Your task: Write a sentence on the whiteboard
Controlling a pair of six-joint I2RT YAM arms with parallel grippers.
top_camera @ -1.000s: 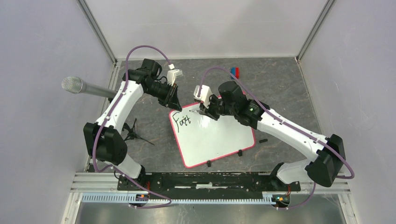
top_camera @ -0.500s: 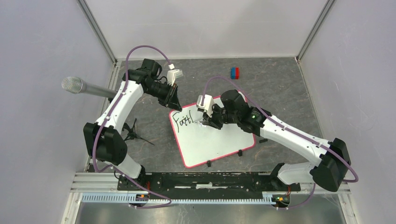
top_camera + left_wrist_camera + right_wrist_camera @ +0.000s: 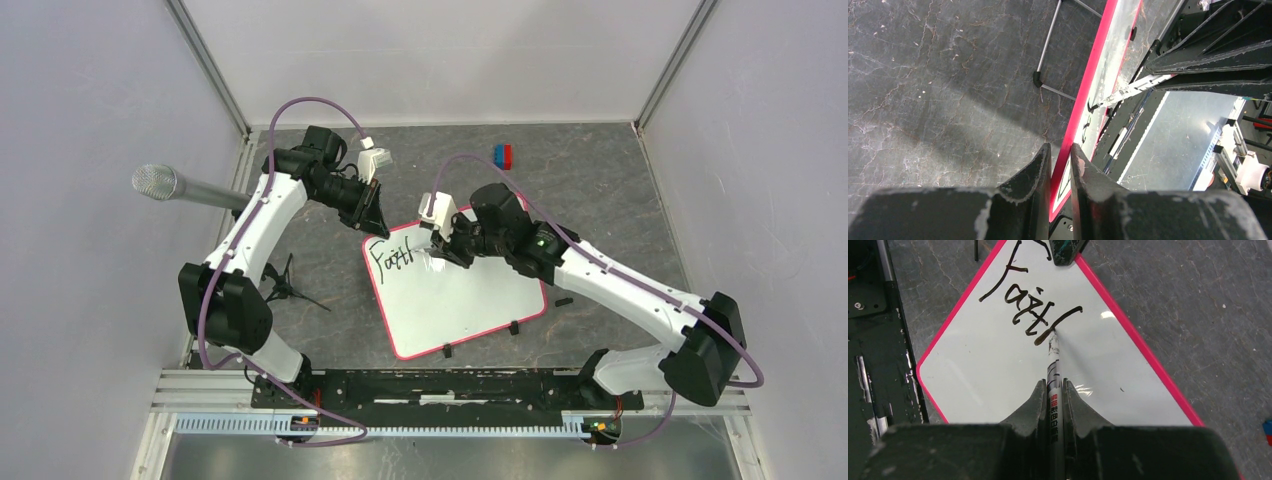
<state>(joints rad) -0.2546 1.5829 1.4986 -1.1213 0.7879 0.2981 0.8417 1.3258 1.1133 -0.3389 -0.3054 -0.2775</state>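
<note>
One whiteboard (image 3: 470,300) near the middle of the surface (image 3: 600,190). Left end effector (image 3: 1060,170) nearly closed, pinching its far rim. Right end effector (image 3: 1053,405) squeezing one marker (image 3: 1053,365), tip touching the sentence (image 3: 1028,305), one unfinished word.

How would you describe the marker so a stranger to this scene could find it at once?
Start at the pink-rimmed whiteboard in the middle of the dark table. Over its far part the right claw grips a thin silver marker, tip at the last letter of the black writing. It is pale and slim between dark claw fingers.
</note>
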